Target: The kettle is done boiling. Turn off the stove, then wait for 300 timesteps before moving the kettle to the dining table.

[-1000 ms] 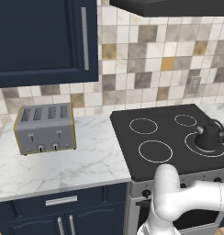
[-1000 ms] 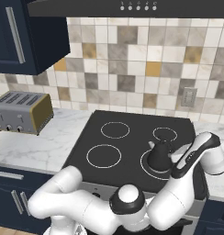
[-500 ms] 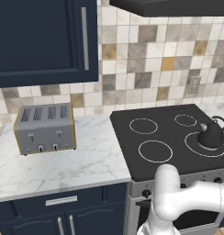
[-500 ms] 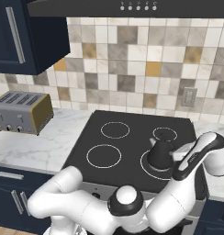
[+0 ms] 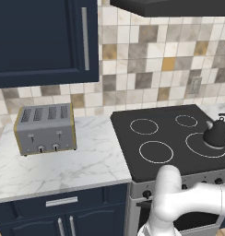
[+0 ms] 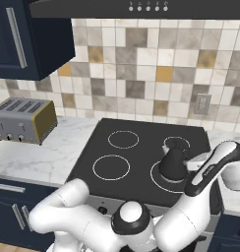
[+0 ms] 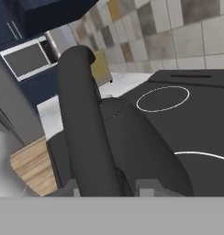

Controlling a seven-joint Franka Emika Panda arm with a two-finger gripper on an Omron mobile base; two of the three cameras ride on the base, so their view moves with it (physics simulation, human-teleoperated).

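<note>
A: Where's the small dark grey-black rounded kettle?

B: Upright on the front right ring of the flat black glass cooktop, spout towards the tiled wall in the left base view.

A: And the tool?

B: In the hand view its tips sit at the thin arched black handle, which runs lengthwise away from the camera. Whether they grip it, I cannot tell.

A: The room?

B: White-grey marble surface over navy cabinets, a grey four-slot toaster on it, well apart from the kettle.
</note>
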